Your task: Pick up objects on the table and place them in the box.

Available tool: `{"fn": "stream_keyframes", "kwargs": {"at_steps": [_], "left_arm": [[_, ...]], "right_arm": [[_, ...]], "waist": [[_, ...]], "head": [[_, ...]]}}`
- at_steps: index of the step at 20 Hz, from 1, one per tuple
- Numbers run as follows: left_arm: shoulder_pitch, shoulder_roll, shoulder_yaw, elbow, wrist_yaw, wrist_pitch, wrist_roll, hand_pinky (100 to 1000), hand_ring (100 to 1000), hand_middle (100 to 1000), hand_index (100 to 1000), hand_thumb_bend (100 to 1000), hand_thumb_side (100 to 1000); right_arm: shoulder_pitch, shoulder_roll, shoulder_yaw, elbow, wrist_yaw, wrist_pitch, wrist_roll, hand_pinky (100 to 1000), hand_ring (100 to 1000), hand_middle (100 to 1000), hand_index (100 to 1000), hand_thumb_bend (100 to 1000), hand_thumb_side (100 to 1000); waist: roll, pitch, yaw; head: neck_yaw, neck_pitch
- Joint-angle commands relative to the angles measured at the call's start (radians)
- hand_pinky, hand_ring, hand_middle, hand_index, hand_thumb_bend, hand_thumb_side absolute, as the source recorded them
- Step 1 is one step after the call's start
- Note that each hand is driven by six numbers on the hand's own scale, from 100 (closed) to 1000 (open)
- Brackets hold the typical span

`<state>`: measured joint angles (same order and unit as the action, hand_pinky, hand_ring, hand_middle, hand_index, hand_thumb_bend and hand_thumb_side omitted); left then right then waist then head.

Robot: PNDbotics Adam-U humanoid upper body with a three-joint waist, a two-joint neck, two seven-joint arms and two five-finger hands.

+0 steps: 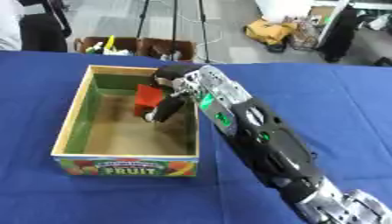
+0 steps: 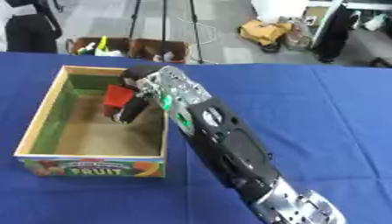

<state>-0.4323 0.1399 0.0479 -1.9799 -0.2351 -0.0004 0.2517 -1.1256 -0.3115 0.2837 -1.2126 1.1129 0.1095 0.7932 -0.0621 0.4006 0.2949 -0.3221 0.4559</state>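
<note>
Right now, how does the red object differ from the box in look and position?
The red object is small and plain red; the box is large, with green inner walls and a FRUIT label. The red object is held by the right hand, inside the box; the box stands on the blue table. Both look box-shaped.

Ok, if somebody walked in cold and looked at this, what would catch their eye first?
Likely the robot's right hand, reaching across the blue table into the open box, its fingers curled round a red object near the far wall. Then the box's bright FRUIT label, facing the camera.
</note>
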Motion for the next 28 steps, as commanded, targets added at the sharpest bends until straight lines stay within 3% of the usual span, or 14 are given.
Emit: {"fn": "stream_keyframes", "kwargs": {"at_steps": [1, 5, 9, 20, 26, 28], "left_arm": [[-0.012, 0.004, 0.004, -0.020, 0.003, 0.000, -0.002, 571, 626, 577, 648, 100, 883], [-0.011, 0.004, 0.004, -0.020, 0.003, 0.000, -0.002, 571, 626, 577, 648, 100, 883], [-0.010, 0.003, 0.004, -0.020, 0.003, 0.001, -0.002, 571, 626, 577, 648, 100, 884], [-0.007, 0.003, 0.004, -0.020, 0.002, 0.003, -0.002, 570, 626, 577, 647, 100, 882], [-0.002, 0.006, 0.006, -0.020, 0.001, 0.005, 0.000, 569, 625, 577, 647, 100, 882], [0.000, 0.008, 0.008, -0.020, 0.000, 0.005, 0.002, 569, 625, 576, 647, 100, 881]], "right_arm": [[-0.020, -0.008, -0.009, -0.006, 0.027, -0.014, 0.023, 676, 881, 799, 808, 315, 575], [-0.020, -0.010, -0.009, -0.005, 0.051, -0.028, 0.048, 725, 928, 860, 868, 588, 581], [-0.020, -0.012, -0.012, -0.011, 0.087, -0.034, 0.061, 737, 940, 879, 886, 669, 576], [-0.018, -0.018, -0.015, -0.058, 0.115, -0.036, 0.047, 735, 934, 877, 886, 620, 593], [-0.015, -0.045, -0.042, -0.204, 0.100, -0.018, 0.013, 726, 914, 865, 879, 544, 639], [-0.011, -0.065, -0.056, -0.282, 0.067, -0.011, 0.011, 713, 893, 849, 871, 477, 674]], "waist": [[0.006, -0.020, 0.001], [0.006, -0.021, 0.001], [0.006, -0.022, 0.003], [0.010, -0.023, -0.001], [0.011, -0.031, -0.011], [0.011, -0.036, -0.015]], "head": [[-0.003, -0.012], [-0.005, -0.016], [-0.011, -0.017], [-0.014, -0.012], [0.000, 0.003], [0.014, 0.015]]}}
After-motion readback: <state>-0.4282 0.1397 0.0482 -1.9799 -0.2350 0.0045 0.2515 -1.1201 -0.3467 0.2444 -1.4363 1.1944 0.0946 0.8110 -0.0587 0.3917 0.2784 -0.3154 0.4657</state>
